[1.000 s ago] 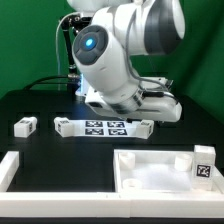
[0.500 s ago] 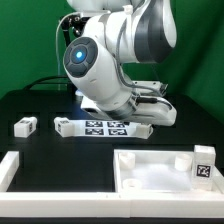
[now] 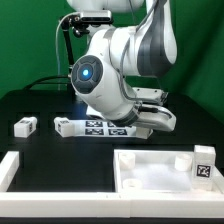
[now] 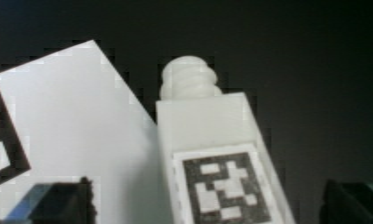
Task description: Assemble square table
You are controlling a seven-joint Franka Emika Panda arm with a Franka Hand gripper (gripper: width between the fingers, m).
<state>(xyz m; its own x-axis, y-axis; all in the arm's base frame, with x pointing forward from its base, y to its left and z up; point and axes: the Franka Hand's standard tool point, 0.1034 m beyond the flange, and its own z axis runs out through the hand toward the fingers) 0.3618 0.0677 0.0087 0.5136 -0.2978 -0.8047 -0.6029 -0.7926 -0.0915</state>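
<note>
One loose leg (image 3: 25, 125) lies at nine o'clock in the exterior view. At centre, beside the marker board (image 3: 95, 127), the gripper (image 4: 204, 198) hovers wide open astride a second leg (image 4: 209, 130). At five o'clock, the square table panel (image 3: 145, 176) carries one upright leg (image 3: 203, 165). Most of the assembly seems left to do.

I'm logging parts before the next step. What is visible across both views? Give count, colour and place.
large white plastic square panel: one, white, exterior view's lower right.
short white tagged legs: four seen, white; one lying at the exterior view's left, one upright at the panel's right side, one lying at the marker board's right end, one at its left end.
marker board: one, white with black tags, centre, under the arm.
long white border bars: two stretches, white, front and left edges.
black table: one, under everything.
robot arm: one, white and grey, centre.
claw: one, dark, open, astride the third leg.
</note>
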